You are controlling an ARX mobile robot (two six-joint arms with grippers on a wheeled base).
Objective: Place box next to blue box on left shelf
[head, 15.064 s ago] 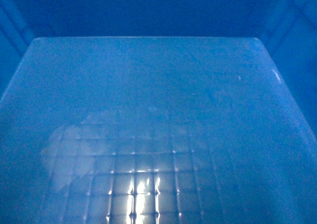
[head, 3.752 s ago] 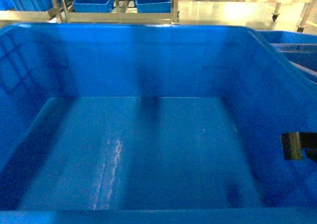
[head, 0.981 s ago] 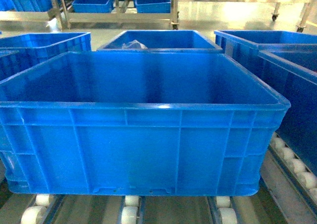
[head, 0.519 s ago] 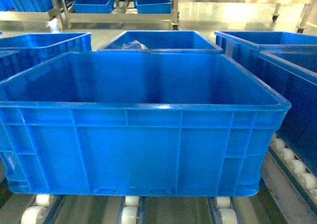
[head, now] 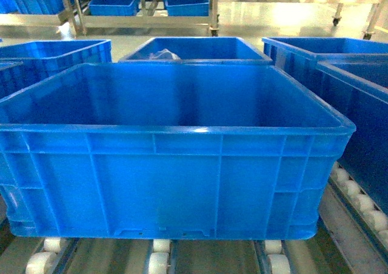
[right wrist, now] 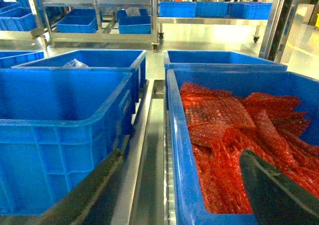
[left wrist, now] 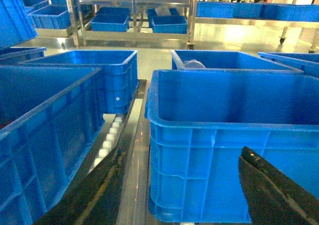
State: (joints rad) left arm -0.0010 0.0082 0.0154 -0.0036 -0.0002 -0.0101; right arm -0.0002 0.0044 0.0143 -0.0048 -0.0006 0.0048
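The box (head: 176, 183) is a big bright-blue ribbed crate, empty, standing level on the white rollers of the left shelf (head: 159, 262). It fills the middle of the head view. Another blue box (left wrist: 45, 130) stands to its left across a narrow rail gap, with rollers (left wrist: 110, 135) showing between them. No gripper shows in the head view. My left gripper (left wrist: 182, 205) is open just short of the box's (left wrist: 224, 175) near left corner, its dark fingers (left wrist: 274, 190) wide apart and touching nothing. My right gripper (right wrist: 174, 205) is open too, near the box's (right wrist: 55, 150) right side.
A crate full of red crinkled material (right wrist: 239, 130) stands right of the box, its rim (head: 364, 116) close by. A further crate (head: 194, 46) with something white inside sits behind. Metal racks with blue bins (head: 145, 7) stand across the shiny floor.
Earlier the box's inside filled the head view from close up; now it rests on the rollers, seen from outside. Nothing has moved in the last second.
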